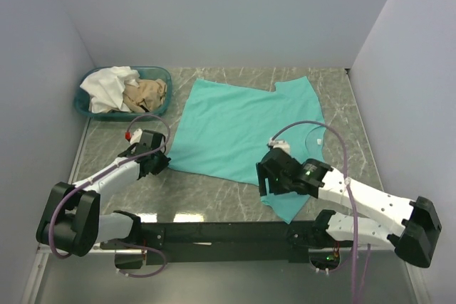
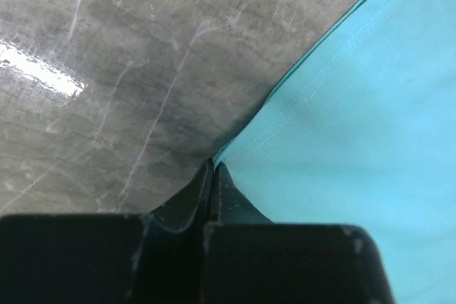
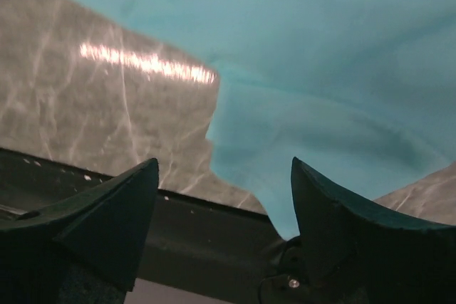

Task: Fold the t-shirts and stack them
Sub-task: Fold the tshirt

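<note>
**Teal shirt spread out, one pincer at each near corner**

The bench (image 1: 214, 201) is boxed in by plain walls on the left, right and far sides, and a black rail (image 1: 214, 233) runs along its near edge. Bare marble lies open between the two arms and along the far edge. A teal basket (image 1: 80, 105) sits in the far left corner, holding the crumpled white t-shirt (image 1: 107, 87) and tan t-shirt (image 1: 146, 92).

The teal t-shirt (image 1: 242, 129) lies mostly flat from the middle of the bench to the right. Its near right flap reaches the bench's near edge.

The left pincer (image 2: 214, 170) is clenched, with its tips touching the shirt's near left hem corner. Whether any cloth is caught between them cannot be told.

The right pincer (image 3: 224, 164) stands wide and released over the near right flap. The flap's edge shows between its two fingers (image 3: 121, 211), which touch no cloth.
</note>
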`<state>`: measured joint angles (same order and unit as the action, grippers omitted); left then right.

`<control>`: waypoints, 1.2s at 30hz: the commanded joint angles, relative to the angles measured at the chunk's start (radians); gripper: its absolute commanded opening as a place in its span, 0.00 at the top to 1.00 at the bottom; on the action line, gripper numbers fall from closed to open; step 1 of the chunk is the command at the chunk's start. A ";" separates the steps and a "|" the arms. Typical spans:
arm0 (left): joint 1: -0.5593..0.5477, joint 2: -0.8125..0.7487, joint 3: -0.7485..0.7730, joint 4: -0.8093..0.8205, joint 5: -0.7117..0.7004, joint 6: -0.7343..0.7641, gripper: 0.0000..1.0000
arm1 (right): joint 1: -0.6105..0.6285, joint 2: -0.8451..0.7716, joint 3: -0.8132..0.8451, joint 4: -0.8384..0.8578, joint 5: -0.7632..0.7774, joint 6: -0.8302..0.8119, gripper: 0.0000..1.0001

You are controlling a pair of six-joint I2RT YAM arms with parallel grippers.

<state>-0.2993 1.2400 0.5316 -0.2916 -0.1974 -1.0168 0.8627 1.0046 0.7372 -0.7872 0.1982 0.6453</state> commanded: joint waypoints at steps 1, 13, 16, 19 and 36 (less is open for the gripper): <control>0.003 -0.017 0.025 0.006 -0.007 0.020 0.99 | 0.120 0.014 -0.042 -0.102 0.013 0.163 0.20; 0.003 -0.008 0.018 0.020 0.016 0.034 0.99 | 0.203 0.084 -0.171 -0.084 -0.080 0.251 0.35; 0.003 0.007 0.030 0.006 0.015 0.037 0.99 | 0.202 0.161 -0.162 -0.069 -0.036 0.243 0.40; 0.003 0.012 0.033 0.008 0.027 0.040 0.99 | 0.199 0.231 -0.157 -0.064 0.013 0.247 0.43; 0.003 -0.013 0.059 -0.011 0.074 0.055 0.99 | 0.085 0.030 -0.177 -0.096 0.084 0.315 1.00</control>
<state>-0.2985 1.2499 0.5385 -0.3004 -0.1692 -0.9855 0.9688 1.0939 0.5381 -0.8646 0.2058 0.9424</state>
